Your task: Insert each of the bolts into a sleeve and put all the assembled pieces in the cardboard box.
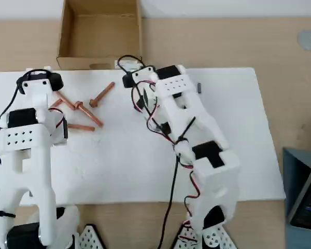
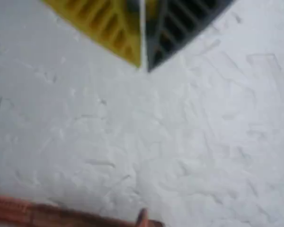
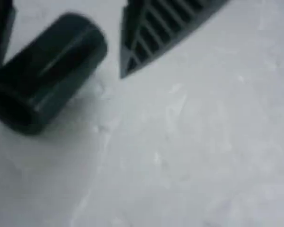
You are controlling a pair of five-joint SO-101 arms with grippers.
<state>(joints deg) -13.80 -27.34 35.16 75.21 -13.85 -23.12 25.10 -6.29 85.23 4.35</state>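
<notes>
Several copper bolts lie on the white mat (image 1: 119, 166): one (image 1: 101, 95) slanted near the middle, another (image 1: 88, 114) below it, a third (image 1: 81, 127) beside the left arm. My left gripper (image 2: 143, 60) is shut with nothing in it, yellow and black fingertips touching just above the mat, and a copper bolt (image 2: 61, 215) lies close by. My right gripper (image 3: 61, 66) is open, and a dark sleeve (image 3: 47, 71) lies on the mat between its fingers (image 3: 156, 33). In the high view the right gripper (image 1: 130, 79) sits just in front of the cardboard box (image 1: 65, 36).
The cardboard box stands open at the back, touching the mat's far edge. A small dark piece (image 1: 199, 87) lies on the mat to the right of the right arm. A grey disc (image 1: 309, 39) and a laptop (image 1: 303, 197) sit off the mat at the right.
</notes>
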